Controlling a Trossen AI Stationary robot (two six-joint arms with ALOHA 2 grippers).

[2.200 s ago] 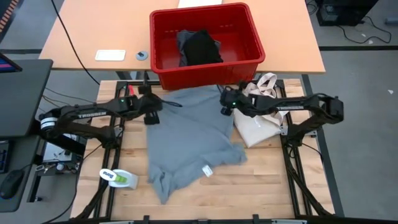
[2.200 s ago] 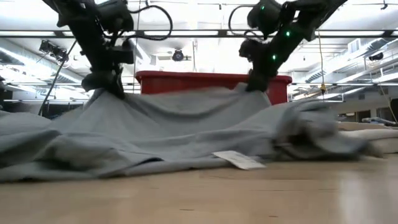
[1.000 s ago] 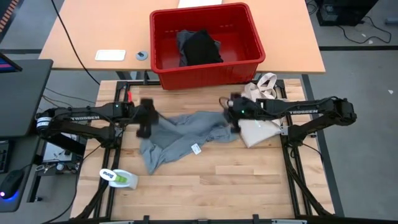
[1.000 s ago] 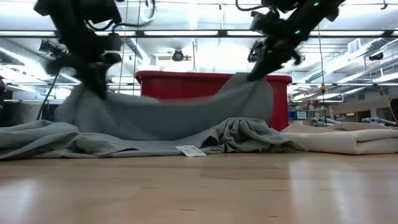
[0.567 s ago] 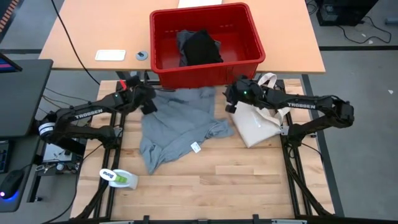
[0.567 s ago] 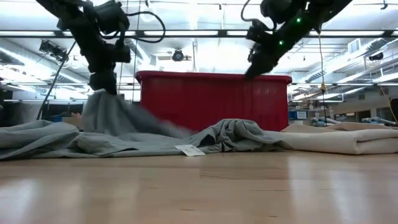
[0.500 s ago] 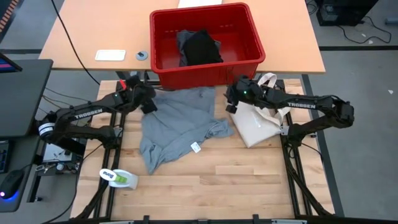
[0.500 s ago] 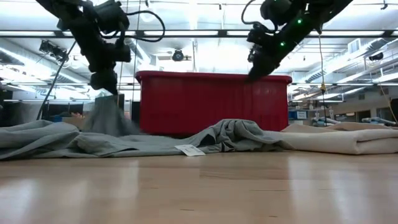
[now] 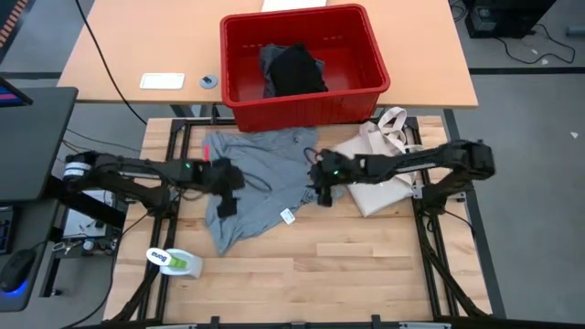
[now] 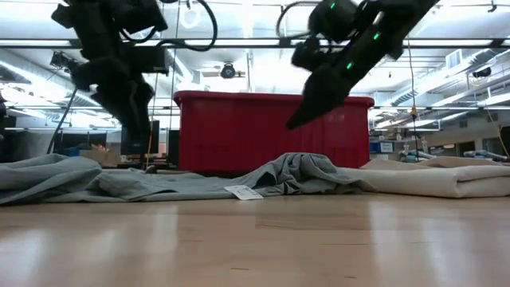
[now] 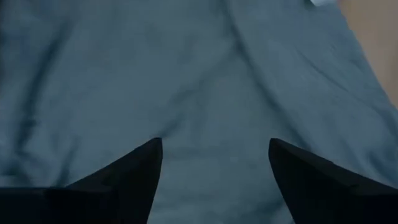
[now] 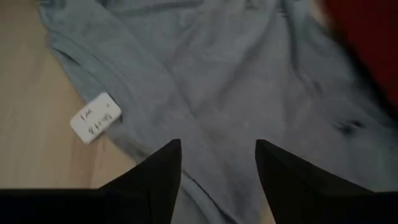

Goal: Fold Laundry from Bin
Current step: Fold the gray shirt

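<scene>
The light grey T-shirt lies rumpled on the wooden bench, just in front of the red bin, which stands on the tan desk behind. A white tag sticks out at the shirt's near edge (it also shows in the right wrist view, beside a hem). Inside the bin rest a black garment and a bit of grey cloth beside it.

The left gripper hangs over the left part of the shirt; in its wrist view the two dark fingers stand wide apart with only grey cloth between and below them, nothing pinched. The right gripper hangs over the shirt's right edge, just beside the cream tote bag, which lies on the bench to the right. Its fingers also stand apart, holding nothing, with the shirt spread beneath.

From table height both grippers are clear above the cloth, which lies flat and low before the bin.

A green and white bottle sits near the bench's front left corner.
</scene>
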